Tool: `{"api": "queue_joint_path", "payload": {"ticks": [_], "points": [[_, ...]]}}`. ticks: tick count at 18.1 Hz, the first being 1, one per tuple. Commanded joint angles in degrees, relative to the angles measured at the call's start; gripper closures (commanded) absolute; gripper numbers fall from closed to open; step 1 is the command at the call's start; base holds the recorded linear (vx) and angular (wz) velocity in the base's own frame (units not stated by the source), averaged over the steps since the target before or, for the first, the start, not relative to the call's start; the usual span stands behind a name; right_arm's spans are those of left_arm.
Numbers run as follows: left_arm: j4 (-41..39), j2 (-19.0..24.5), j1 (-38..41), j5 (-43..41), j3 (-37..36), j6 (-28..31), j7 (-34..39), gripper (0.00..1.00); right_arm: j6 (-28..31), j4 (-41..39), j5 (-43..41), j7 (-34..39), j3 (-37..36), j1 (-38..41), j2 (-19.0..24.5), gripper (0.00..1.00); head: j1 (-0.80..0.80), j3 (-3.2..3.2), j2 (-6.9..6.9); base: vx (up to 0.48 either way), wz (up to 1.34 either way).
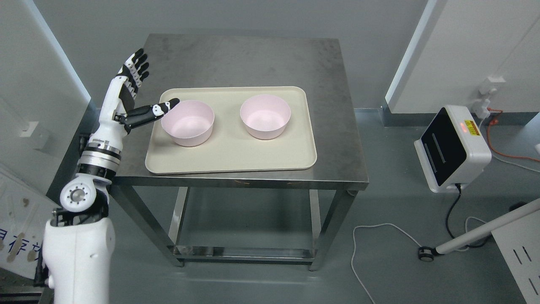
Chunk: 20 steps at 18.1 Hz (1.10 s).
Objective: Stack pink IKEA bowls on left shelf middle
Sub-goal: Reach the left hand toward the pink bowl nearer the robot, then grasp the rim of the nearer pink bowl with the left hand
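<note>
left hand (131,90) raised, fingers spread, empty | thumb at left bowl (188,123) rim | 2 bowls on tray (236,156)

**Two pink bowls, side by side on the tray**

Left pink bowl (188,122) and right pink bowl (265,116) both sit upright and empty, apart from each other, not stacked. Same round shape, glossy pale pink insides. Both rest on the beige tray (236,158).

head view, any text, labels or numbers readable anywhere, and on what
Yellow label on the white device: print too small to read.
Blue characters on the white panel at lower left: cut off and blurred, not readable.
Pink bowls, tray, table: no text.
</note>
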Motion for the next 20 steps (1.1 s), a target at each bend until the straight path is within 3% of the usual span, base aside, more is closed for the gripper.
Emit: {"api": "queue_joint_path", "payload": {"ticks": [1, 4, 9, 15, 20], "points": [[15.4, 15.6, -13.5, -7.8, -11.3, -0.1, -7.9, 0.03, 0.0, 0.0, 0.4, -0.1, -0.5, 0.0, -1.0, 0.0, 0.0, 0.0, 0.0, 0.0, 0.0], [18.9, 20.2, -15.2, -12.4, -19.2, -0.1, -10.9, 0.03, 0.0, 0.0, 0.4, -0.1, -0.5, 0.0, -1.0, 0.0, 0.0, 0.0, 0.0, 0.0, 0.0], [22.4, 19.7, -14.4, -14.0, -20.6, -0.1, -11.2, 0.06, 0.0, 0.0, 0.4, -0.1, -0.5, 0.0, -1.0, 0.0, 0.0, 0.0, 0.0, 0.0, 0.0], [22.4, 15.3, -15.1, -14.1, -20.6, 0.2, -14.5, 0.15, 0.0, 0.0, 0.4, -0.1, -0.5, 0.0, -1.0, 0.0, 0.0, 0.0, 0.0, 0.0, 0.0], [23.3, 12.2, -17.3, -15.6, -23.3, 6.2, -14.4, 0.17, 0.0, 0.0, 0.4, -0.1, -0.5, 0.0, -1.0, 0.0, 0.0, 0.0, 0.0, 0.0, 0.0]]}}
